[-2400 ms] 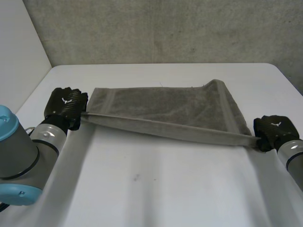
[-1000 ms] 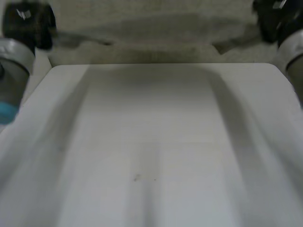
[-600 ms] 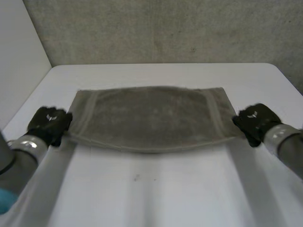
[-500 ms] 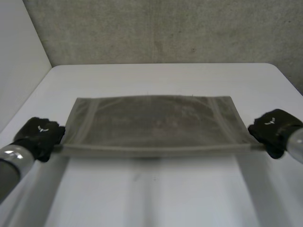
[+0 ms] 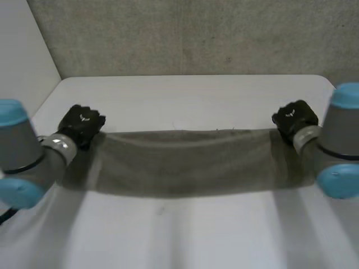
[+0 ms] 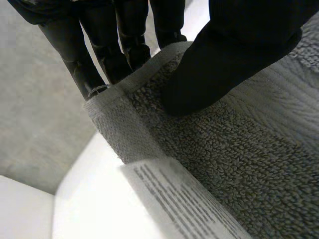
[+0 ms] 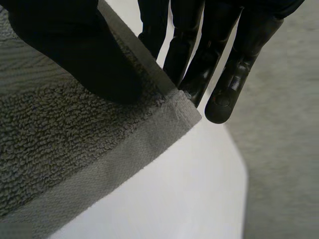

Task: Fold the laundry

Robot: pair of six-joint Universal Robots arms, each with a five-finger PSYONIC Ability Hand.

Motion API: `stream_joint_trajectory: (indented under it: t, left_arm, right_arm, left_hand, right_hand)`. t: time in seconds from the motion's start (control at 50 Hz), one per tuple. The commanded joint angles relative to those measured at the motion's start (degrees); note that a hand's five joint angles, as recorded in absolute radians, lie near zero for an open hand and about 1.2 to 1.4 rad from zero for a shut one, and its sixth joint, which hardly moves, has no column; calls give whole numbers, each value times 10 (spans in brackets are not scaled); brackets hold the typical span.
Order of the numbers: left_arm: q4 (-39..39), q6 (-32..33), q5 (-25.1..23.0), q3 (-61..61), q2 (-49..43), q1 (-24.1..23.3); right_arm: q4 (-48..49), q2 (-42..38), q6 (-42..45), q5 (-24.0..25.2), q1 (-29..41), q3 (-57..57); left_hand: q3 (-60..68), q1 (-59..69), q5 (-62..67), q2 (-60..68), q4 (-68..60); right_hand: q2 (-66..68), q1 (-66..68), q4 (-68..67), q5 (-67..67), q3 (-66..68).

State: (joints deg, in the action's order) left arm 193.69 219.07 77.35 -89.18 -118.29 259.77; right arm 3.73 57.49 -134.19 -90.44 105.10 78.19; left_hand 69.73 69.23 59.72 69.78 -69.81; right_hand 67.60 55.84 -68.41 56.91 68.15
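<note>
Grey terry-cloth towel strung btwn both hands over the middle of the white table, top edge a bit wavy. Can't tell if the lower edge touches the table. Soft, light, limp, so it'll droop wherever unsupported; terry isn't slippery. Best hold = hemmed corners, as now. Left hand: thumb pressed on top of one corner, fingers under, pinch closed on it. White care label sits near that corner. Right hand: same pinch on the opposite corner. Vs 0.5 s ago: both hands further from cam, and the towel is a narrower, slacker band, not a taut spread sheet.
</note>
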Motion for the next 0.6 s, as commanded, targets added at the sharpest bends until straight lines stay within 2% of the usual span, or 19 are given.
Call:
stream_joint_trajectory:
  t: [0.02,0.14,0.22,0.24,0.26,0.28,0.3,0.32,0.34,0.36,0.42,0.48,0.58,0.6]
  left_arm:
    - [64,-8,61,166,-142,-41]
    - [56,-6,76,257,-210,-45]
    - [56,-3,76,273,-225,-45]
    - [56,-3,78,276,-228,-45]
    - [56,-3,78,277,-228,-45]
    - [56,-3,79,274,-228,-47]
    - [55,-3,79,270,-224,-51]
    - [55,-3,79,270,-224,-51]
    - [55,-1,79,268,-223,-60]
    - [55,-2,79,261,-216,-67]
    - [55,-3,80,251,-201,-69]
    - [55,-8,82,224,-161,-69]
    - [54,-14,82,157,-75,-69]
    - [55,-23,81,126,-40,-68]
  right_arm:
    - [147,-109,6,-37,19,-86]
    - [159,-156,11,-45,23,-133]
    - [162,-171,19,-43,23,-145]
    - [163,-176,22,-45,23,-146]
    - [163,-179,24,-46,24,-145]
    - [163,-179,24,-46,24,-145]
    - [162,-179,24,-46,26,-142]
    - [162,-179,24,-46,26,-142]
    - [163,-177,21,-45,30,-138]
    - [162,-168,17,-47,32,-134]
    - [156,-130,2,-49,29,-117]
    - [156,-101,-14,-48,27,-96]
    - [133,20,-112,-32,25,-3]
    - [133,20,-113,-32,25,-2]
  left_hand:
    - [103,108,103,102,-102]
    - [103,108,103,102,-102]
    - [103,108,103,102,-102]
    - [103,108,103,102,-102]
    - [103,108,103,102,-102]
    - [-174,-168,-173,-174,174]
    - [-597,-592,-597,-598,598]
    - [-597,-592,-597,-598,598]
    - [-534,-529,-534,-535,535]
    - [-597,-592,-597,-598,598]
    - [-597,-592,-597,-598,598]
    - [-597,-592,-597,-598,598]
    - [-597,-592,-597,-598,598]
    - [-597,-592,-597,-598,598]
  right_hand:
    - [124,242,-116,131,118]
    - [124,242,-116,131,118]
    - [124,242,-116,131,118]
    - [-54,64,62,-47,-59]
    - [-548,-431,556,-541,-554]
    - [-553,-436,561,-546,-559]
    - [-576,-458,584,-569,-582]
    - [-576,-458,584,-569,-582]
    - [-576,-458,584,-569,-582]
    - [-576,-458,584,-569,-582]
    - [-576,-458,584,-569,-582]
    - [-576,-458,584,-569,-582]
    - [-576,-458,584,-569,-582]
    - [-576,-458,584,-569,-582]
